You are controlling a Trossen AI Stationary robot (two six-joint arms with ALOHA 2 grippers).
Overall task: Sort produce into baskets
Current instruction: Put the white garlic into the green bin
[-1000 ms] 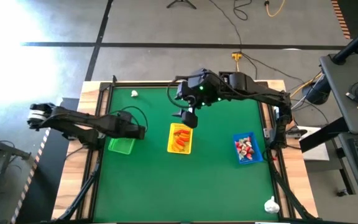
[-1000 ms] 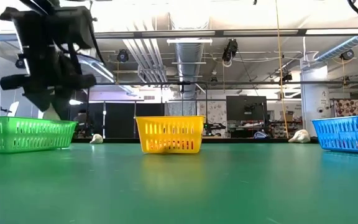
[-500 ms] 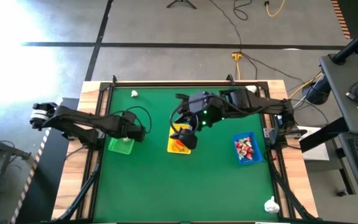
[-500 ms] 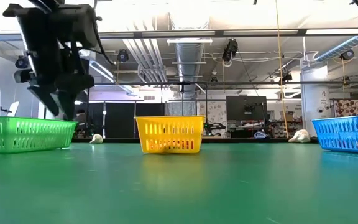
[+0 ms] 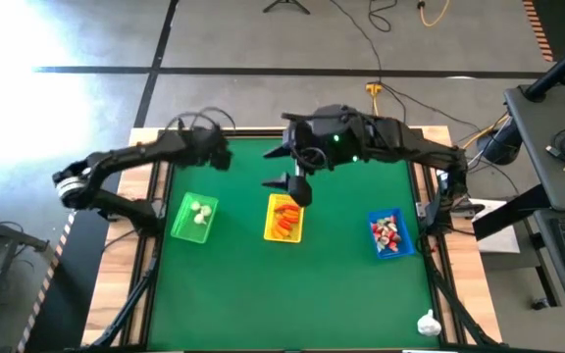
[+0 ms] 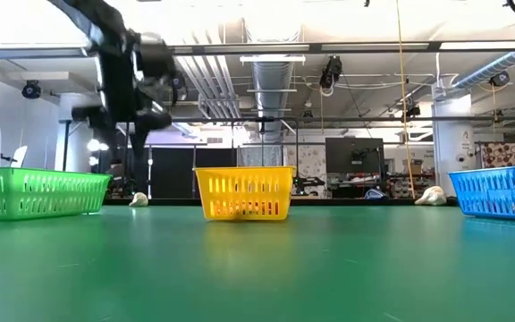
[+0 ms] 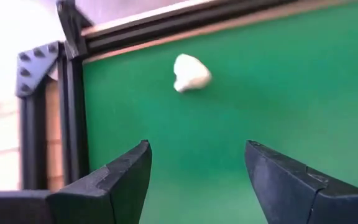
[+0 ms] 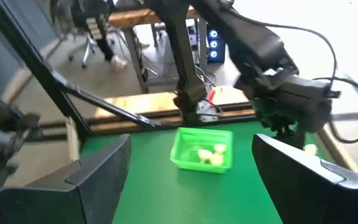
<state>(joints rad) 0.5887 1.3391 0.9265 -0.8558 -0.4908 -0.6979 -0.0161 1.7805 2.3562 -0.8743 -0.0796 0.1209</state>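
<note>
Three baskets stand in a row on the green table: the green basket (image 5: 193,218) holds white pieces, the yellow basket (image 5: 283,218) orange pieces, the blue basket (image 5: 387,233) red-and-white pieces. A loose white piece (image 7: 191,73) lies on the table near its far left corner. My left gripper (image 5: 220,157) is open and empty just short of it, and also shows in its wrist view (image 7: 197,149). My right gripper (image 5: 297,188) hangs open and empty over the yellow basket's far end, and also shows in its wrist view (image 8: 191,149).
Another white piece (image 5: 428,321) lies at the table's near right corner, on the green mat. A black frame rail (image 7: 73,112) runs along the table's edges beside the loose white piece. Open green mat lies in front of the baskets.
My left gripper has gone from over the green basket toward the table's far edge, up to the loose white piece there. My right gripper dipped toward the yellow basket and has come back up over its far end.
</note>
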